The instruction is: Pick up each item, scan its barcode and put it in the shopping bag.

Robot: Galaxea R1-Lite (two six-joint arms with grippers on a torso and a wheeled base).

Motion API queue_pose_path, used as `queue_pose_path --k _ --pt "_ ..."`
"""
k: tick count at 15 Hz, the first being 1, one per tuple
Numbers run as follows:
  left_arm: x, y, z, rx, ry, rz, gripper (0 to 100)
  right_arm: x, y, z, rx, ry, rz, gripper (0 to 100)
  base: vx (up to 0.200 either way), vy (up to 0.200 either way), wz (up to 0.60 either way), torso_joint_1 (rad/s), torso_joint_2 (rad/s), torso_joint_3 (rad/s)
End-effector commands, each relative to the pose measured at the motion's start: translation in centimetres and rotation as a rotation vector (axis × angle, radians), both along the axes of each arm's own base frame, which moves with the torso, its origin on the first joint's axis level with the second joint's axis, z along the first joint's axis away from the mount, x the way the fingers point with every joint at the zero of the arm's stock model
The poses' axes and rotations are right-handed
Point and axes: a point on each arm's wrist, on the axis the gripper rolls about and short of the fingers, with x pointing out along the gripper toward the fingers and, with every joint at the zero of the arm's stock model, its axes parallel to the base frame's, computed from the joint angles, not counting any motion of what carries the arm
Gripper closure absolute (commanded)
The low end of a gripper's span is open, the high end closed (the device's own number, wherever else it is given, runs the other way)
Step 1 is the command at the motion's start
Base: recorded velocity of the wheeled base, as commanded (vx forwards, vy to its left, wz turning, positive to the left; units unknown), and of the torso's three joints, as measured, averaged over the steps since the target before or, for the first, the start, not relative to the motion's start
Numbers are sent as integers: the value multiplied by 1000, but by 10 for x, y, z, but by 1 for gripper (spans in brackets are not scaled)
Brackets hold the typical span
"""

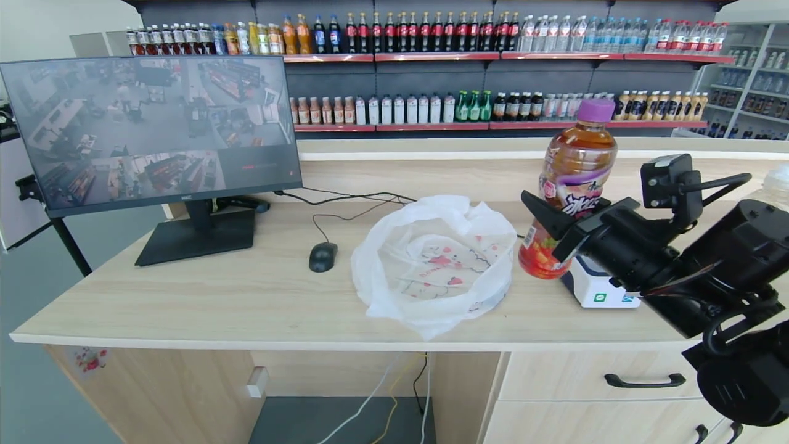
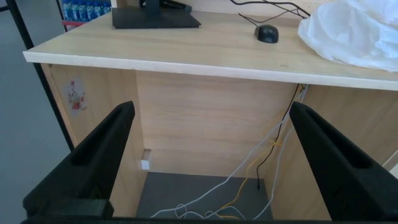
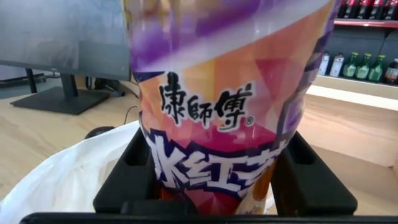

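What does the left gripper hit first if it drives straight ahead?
Likely the wooden panel under the desk top: the open left gripper points into that recess, below the top's edge. The hanging cables sit off its centre line, though depth is unclear.

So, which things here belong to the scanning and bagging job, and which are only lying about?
Job: drink bottle held in the right end effector; white scanner box beside it; shopping bag, lying open on the counter.
Lying about: monitor; mouse; cables; bottles on the back shelves.
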Motion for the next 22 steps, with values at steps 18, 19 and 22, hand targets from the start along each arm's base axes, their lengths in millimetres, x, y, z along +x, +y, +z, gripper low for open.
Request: queue_pose_path --k 18,19,22 --pt "0 0 0 0 -1 -1 0 29 -1 15 35 -79 -29 100 0 100 0 1 2 1" --pt "0 0 0 -2 -1 0 0 40 4 13 34 -88 -27 100 0 0 0 0 0 0" --pt "0 0 0 -2 1 0 0 61 32 -3 63 -63 -28 100 0 0 0 0 0 0"
